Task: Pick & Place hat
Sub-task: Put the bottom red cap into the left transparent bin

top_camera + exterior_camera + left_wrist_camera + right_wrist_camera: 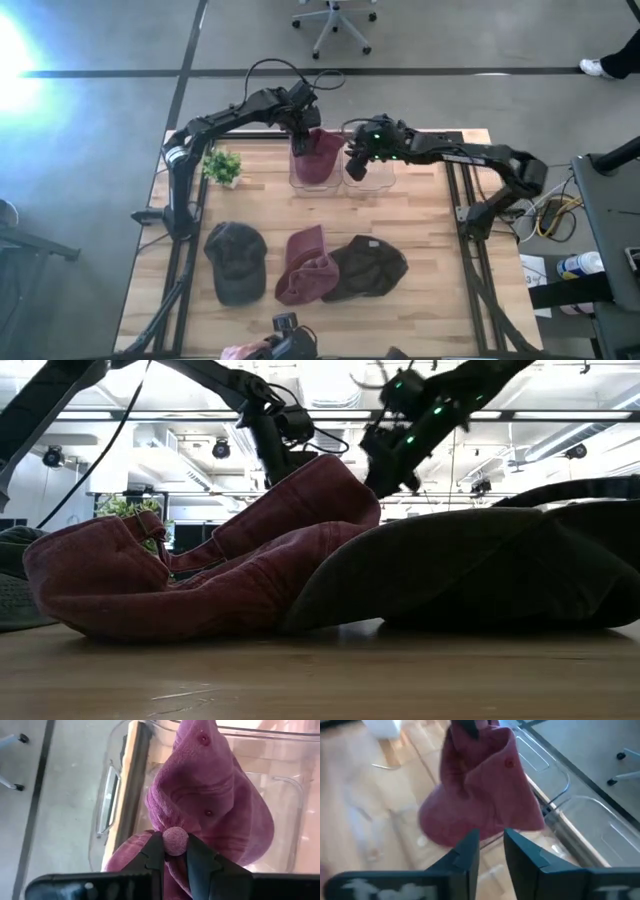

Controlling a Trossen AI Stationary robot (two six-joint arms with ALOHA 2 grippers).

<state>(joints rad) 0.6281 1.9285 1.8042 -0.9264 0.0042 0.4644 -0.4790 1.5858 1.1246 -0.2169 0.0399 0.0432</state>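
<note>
At the far edge of the tabletop (420,250) stand 2 bins side by side: the left bin (311,170) holds a hat (318,155), and the right bin (372,172) touches it. A plant (222,165) sits left of the bins. Near the front lie 3 more hats in a row: left hat (236,260), middle hat (306,268), right hat (370,266), the last 2 overlapping.

Both arms reach in toward each other over the far edge of the table. The left gripper (303,130) points down, its fingers (200,865) pinched tight on cloth. The right gripper (355,165) hangs just beside it, fingers (525,855) slightly parted with nothing between them.
</note>
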